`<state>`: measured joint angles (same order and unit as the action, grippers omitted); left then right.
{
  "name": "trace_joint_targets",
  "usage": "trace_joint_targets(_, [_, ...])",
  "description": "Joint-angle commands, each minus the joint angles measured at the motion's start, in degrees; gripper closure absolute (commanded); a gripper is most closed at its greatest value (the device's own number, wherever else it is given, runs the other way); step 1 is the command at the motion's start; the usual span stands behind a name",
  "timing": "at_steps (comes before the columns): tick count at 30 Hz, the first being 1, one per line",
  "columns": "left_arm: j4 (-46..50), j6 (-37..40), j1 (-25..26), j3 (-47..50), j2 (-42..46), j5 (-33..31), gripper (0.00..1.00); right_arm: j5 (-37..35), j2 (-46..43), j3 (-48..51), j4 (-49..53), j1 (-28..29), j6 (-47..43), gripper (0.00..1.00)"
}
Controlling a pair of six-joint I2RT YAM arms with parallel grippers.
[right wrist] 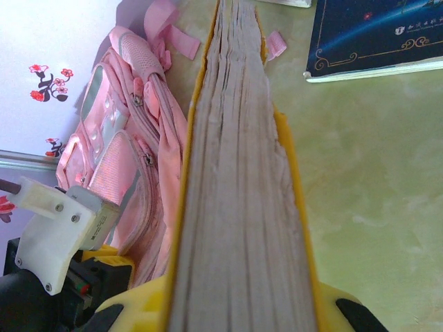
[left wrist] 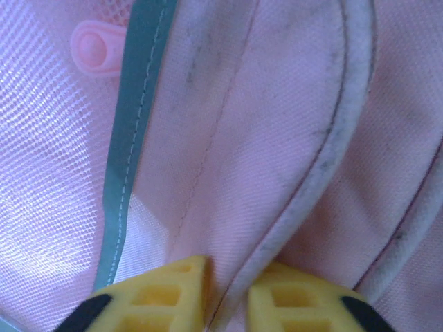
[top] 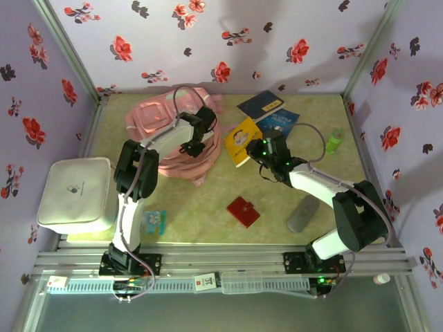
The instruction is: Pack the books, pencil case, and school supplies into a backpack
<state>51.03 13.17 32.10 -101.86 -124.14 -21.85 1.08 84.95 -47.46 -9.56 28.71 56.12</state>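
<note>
Flowered walls hem three sides of the olive worktop [top: 208, 187], and open room runs through its middle. From above, the soft pink backpack [top: 163, 121] slumps at the far left, with the left claw [top: 194, 145] down on its right flank. Just beside it the right claw [top: 256, 149] holds the yellow book [top: 242, 138]. The navy book [top: 261, 105] and starry blue book [top: 279, 122] lie flat behind, near the back wall. The flat red square [top: 243, 211] and grey pouch [top: 303, 214] lie apart in front. A white box [top: 76, 194] sits at the near left corner.

Left wrist: the ribbed yellow fingertips [left wrist: 173, 297] are nearly together, pinching a grubby piped seam [left wrist: 325, 159] of woven pink cloth, with mesh [left wrist: 55, 173] at left.

Right wrist: the right claw is clamped on the yellow book, which is seen edge-on, its ragged page block facing the camera.
</note>
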Motion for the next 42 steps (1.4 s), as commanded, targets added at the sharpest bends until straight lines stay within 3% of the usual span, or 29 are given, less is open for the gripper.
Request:
trace_joint_targets(1, [-0.87,-0.71,-0.28,-0.94,2.94,-2.05,0.9,-0.88,-1.52,0.35,-5.51,-0.41,0.35,0.94])
trace_joint_targets(3, [-1.66,-1.46,-0.26,-0.83,4.88,-2.11,0.97,-0.97,-1.78,0.39,-5.49,-0.4,0.0,0.94])
trace_joint_targets(6, [-2.95,-2.93,-0.19,-0.58,8.18,-2.06,1.0,-1.59,-2.61,0.83,-5.69,-0.41,-0.07,0.94])
trace_joint_targets(18, [-13.14,-11.2,-0.13,1.64,21.65,-2.15,1.0,-3.89,-8.96,5.27,-9.66,-0.58,0.67,0.94])
trace_joint_targets(25, [-16.73,-14.27,-0.18,2.92,23.76,-2.15,1.0,-3.41,-11.7,6.83,-11.89,-0.54,0.66,0.94])
trace_joint_targets(35, [-16.83,-19.39,-0.13,0.63,23.86,-2.58,1.0,2.76,-6.48,6.29,-17.83,4.45,4.71,0.94])
trace_joint_targets(42, [-16.4,-20.72,0.05,-1.14,24.42,-2.59,1.0,8.09,2.41,4.3,-27.79,6.99,10.76,0.94])
